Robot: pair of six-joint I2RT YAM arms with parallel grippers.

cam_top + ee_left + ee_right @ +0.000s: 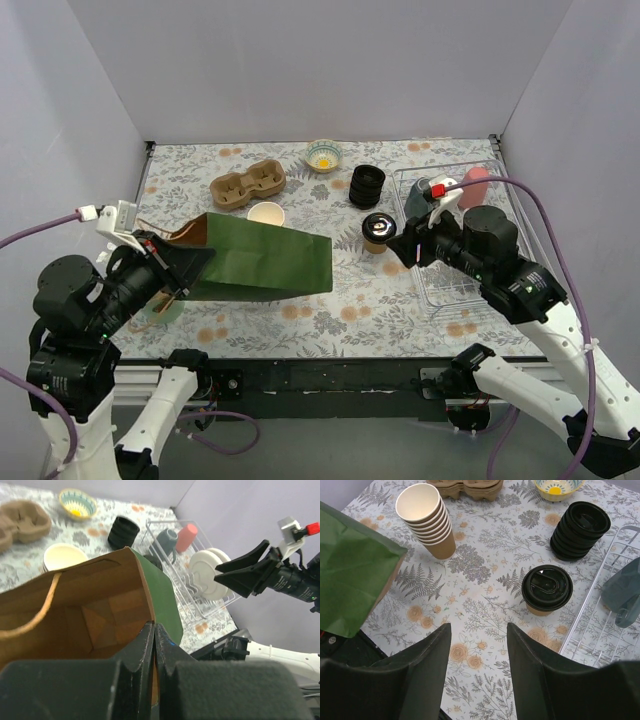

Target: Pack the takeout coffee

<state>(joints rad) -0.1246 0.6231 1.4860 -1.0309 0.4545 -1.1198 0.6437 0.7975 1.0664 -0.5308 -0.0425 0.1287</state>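
With the left gripper (154,630) pinching the bag (265,262) by its edge, the right gripper (479,630), jaws half open, should close softly around the coffee cup (547,587).

No legible text, label, brand or number anywhere

One lidded coffee (547,587), one green bag (265,262), one bowl (324,155), one cup carrier (248,184)
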